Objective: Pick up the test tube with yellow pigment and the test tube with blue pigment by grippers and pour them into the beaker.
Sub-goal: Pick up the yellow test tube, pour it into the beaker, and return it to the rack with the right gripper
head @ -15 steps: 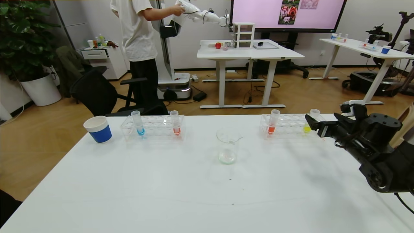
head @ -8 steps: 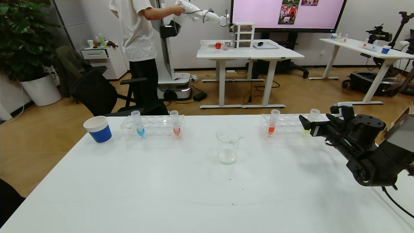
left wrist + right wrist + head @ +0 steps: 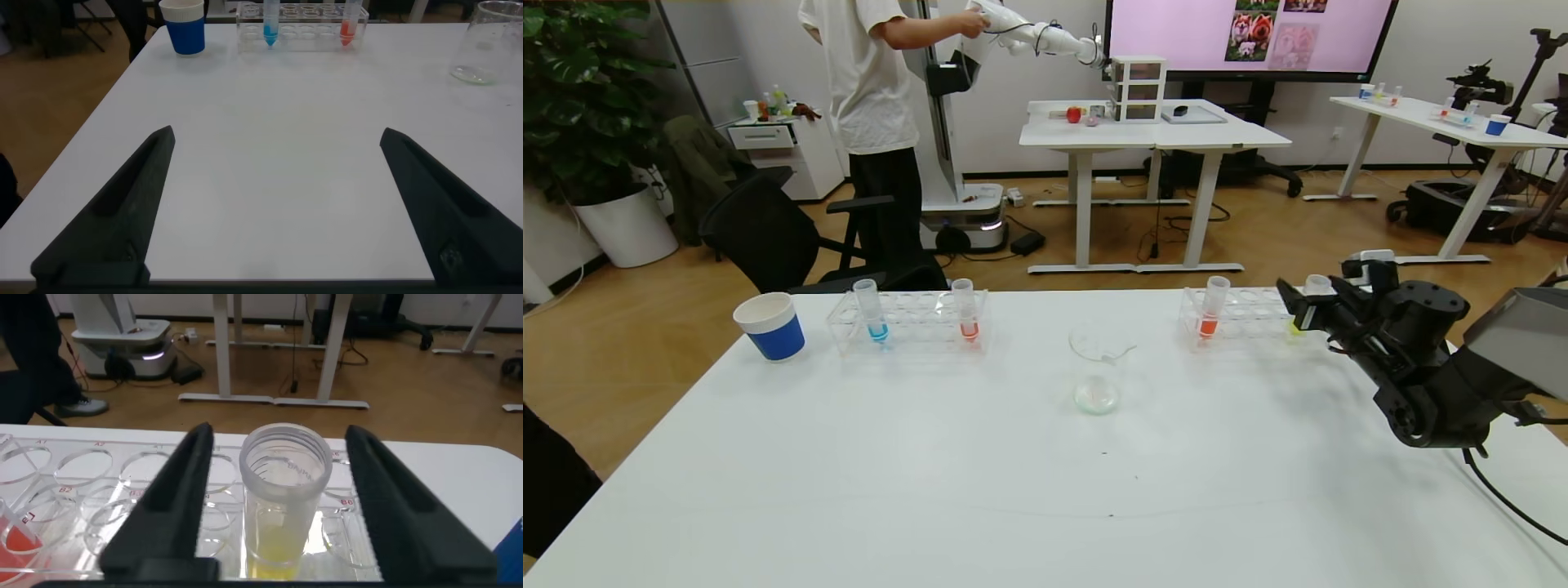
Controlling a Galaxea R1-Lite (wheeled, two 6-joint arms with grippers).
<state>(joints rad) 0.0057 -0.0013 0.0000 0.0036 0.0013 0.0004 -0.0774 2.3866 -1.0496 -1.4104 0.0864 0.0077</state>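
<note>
- Hidden or cut off: in the head view the right gripper (image 3: 1298,309) covers most of the test tube with yellow pigment (image 3: 1316,285); only the tube's open rim and a trace of yellow-green below the fingers show. The left gripper lies outside the head view. The left wrist view crops the beaker (image 3: 488,42) at its edge.
- Right wrist view only: the two black fingers stand one on each side of the yellow tube (image 3: 283,498), with a narrow gap on each side and no contact visible, so the pincer is open around the tube and not clamped on it. The tube stands upright in a hole of the right-hand clear rack (image 3: 98,506), its threaded mouth uncapped and yellow liquid pooled at the bottom.
- Left wrist view only: the left gripper (image 3: 274,204) hovers low over the near part of the white table (image 3: 270,147), fingers spread wide with nothing between them.
- Head view: the test tube with blue pigment (image 3: 872,310) stands upright in the left-hand rack (image 3: 915,322), cyan liquid at its conical base, with an orange-red tube (image 3: 965,310) in the same rack.
- The beaker, clear glass with a spout, stands on the table between the two racks, slightly nearer the robot.
- A blue-and-white paper cup (image 3: 769,326) stands just beside the left-hand rack, on its outer side.
</note>
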